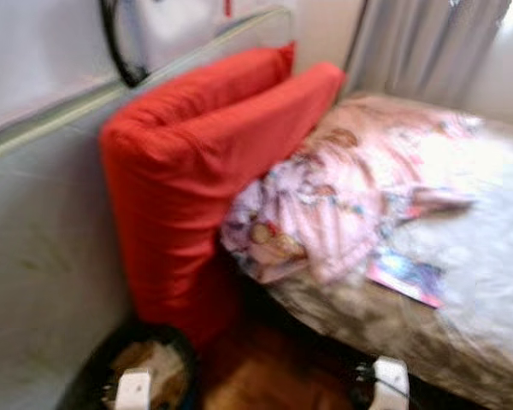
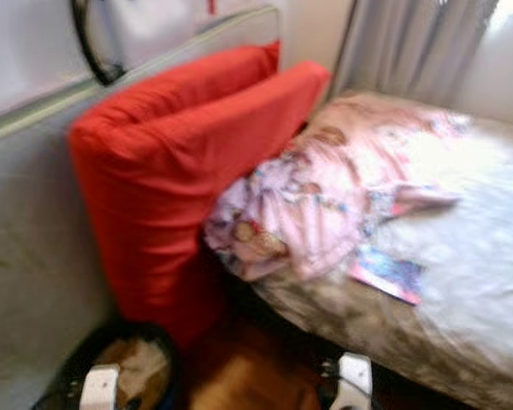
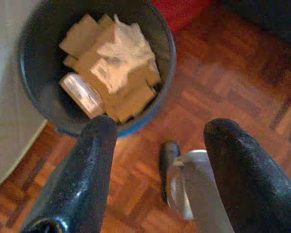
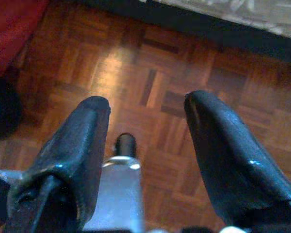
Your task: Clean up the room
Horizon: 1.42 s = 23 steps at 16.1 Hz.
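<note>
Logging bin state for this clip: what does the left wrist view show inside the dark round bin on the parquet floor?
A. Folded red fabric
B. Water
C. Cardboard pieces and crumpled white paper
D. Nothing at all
C: the bin holds tan cardboard pieces and crumpled white paper, seen beyond the open fingers of the left gripper.

Dark bin [image 3: 167,73] holding cardboard scraps [image 3: 106,68], parquet floor
</note>
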### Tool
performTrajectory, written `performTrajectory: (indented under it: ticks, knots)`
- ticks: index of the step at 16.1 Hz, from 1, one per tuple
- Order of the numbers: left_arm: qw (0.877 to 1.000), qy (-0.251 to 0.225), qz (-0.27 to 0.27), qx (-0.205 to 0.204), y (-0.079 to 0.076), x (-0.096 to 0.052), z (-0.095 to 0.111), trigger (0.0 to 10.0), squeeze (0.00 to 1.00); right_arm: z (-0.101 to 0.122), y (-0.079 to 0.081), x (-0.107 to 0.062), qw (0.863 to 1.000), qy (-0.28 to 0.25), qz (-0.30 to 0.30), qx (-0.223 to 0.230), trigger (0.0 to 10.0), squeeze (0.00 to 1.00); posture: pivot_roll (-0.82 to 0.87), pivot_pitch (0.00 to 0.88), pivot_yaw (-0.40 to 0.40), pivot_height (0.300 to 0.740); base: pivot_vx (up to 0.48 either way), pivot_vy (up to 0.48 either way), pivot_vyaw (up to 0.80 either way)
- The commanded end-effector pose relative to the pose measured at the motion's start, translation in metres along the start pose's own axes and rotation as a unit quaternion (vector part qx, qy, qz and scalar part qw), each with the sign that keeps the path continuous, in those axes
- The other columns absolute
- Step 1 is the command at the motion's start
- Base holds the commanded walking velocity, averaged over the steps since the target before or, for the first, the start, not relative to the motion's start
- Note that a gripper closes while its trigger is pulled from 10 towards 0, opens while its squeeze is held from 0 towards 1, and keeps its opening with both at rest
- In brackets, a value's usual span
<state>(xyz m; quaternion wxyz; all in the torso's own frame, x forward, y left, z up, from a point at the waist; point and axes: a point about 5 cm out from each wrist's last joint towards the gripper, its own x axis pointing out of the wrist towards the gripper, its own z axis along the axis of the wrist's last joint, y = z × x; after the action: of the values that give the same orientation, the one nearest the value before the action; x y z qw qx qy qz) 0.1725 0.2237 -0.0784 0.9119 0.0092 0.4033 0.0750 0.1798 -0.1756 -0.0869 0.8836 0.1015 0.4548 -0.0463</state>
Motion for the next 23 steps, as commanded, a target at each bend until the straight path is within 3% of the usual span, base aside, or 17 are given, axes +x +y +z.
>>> performTrajectory:
  ticks: [1,12,23]
  knots:
    - [1.000,0.008,-0.005,0.003,-0.001,-0.001,-0.004,10.0,0.00,-0.001,-0.005,-0.001,1.000,0.001,-0.008,0.002,10.0,0.00,0.05,0.024,-0.018,0.740,0.000,-0.296,0.00]
    - [1.000,-0.010,-0.012,0.009,-0.006,0.001,0.005,10.0,0.00,-0.003,-0.005,-0.001,1.000,0.000,-0.012,0.004,10.0,0.00,0.03,0.000,-0.007,0.740,0.000,-0.298,0.00]
    - [1.000,-0.015,-0.005,0.001,-0.003,0.002,0.009,10.0,0.00,0.003,-0.004,0.000,1.000,-0.004,-0.016,0.011,10.0,0.00,0.04,0.078,-0.012,0.740,0.000,-0.300,0.00]
